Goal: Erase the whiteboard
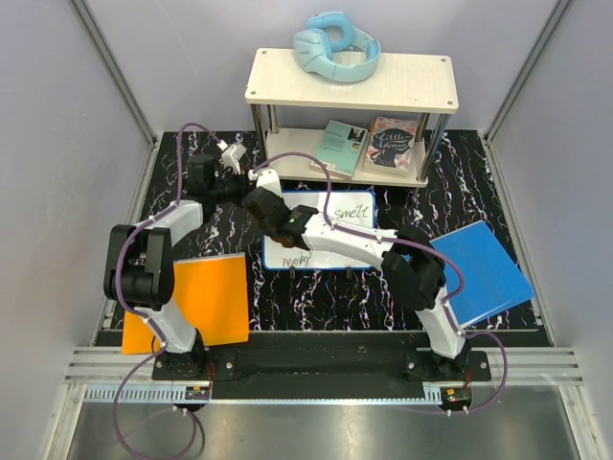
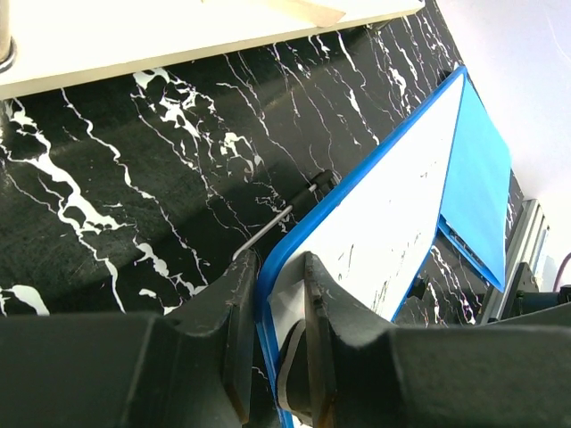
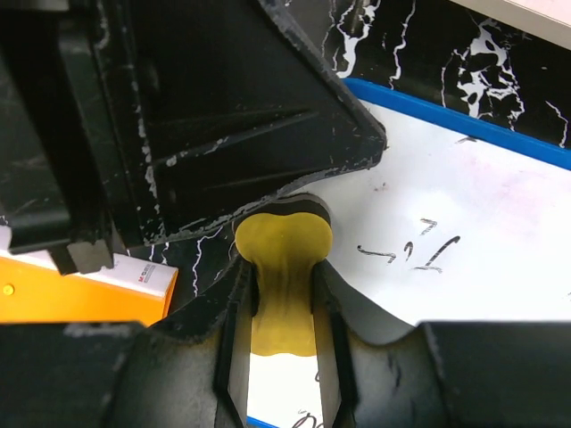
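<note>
Between the narrowed fingers of the left gripper [image 2: 272, 285] sits the blue-rimmed far-left corner of the whiteboard [image 2: 393, 205], pinched tight. Over the board's left part, the right gripper [image 3: 284, 276] clamps a yellow eraser [image 3: 284, 236], whose end rests on the white surface near dark handwriting [image 3: 419, 250]. The whiteboard stands at a slant on the black marbled mat [image 1: 316, 297], just before the shelf [image 1: 350, 81], between an orange panel [image 1: 206, 297] and a blue panel [image 1: 484, 273].

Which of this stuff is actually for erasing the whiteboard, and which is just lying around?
For the job:
whiteboard
eraser, yellow, gripped in the right hand
left hand, clamped on the board's rim

Lying about:
orange panel
blue panel
shelf
headphones
books
</note>
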Controlling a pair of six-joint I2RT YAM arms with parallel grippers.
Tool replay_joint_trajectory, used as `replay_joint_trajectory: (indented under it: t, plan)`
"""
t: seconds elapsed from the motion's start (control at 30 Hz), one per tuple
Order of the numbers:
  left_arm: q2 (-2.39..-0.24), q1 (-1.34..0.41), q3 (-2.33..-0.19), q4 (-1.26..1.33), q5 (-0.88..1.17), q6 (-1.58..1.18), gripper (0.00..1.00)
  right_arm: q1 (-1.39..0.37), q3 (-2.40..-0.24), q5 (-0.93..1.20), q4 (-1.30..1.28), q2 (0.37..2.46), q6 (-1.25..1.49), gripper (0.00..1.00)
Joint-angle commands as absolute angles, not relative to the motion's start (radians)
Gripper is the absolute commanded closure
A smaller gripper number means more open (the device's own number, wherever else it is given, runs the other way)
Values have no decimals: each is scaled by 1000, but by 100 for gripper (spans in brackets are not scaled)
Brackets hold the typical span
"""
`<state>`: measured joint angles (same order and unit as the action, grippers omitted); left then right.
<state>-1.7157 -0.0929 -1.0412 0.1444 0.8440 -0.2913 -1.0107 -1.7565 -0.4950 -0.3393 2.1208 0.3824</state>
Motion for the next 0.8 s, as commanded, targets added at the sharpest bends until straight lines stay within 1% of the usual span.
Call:
replay_joint_trajectory:
  t: [0.0, 0.43, 0.6, 0.77]
  plan:
    - [-1686, -130, -1048, 120, 811, -236, 100, -974, -1743, -609, -374, 2099, 413, 100]
    - [-1683, -137, -1043, 112, 790, -224, 100, -805, -1497, -591, -390, 1870, 431, 100]
    - [-1681, -138, -1045, 104, 785, -221, 100, -718, -1399, -583, -408, 1818, 422, 100]
    - [-1686, -141, -1046, 94, 781, -213, 100, -669, -1324, -592, -471, 1775, 382, 100]
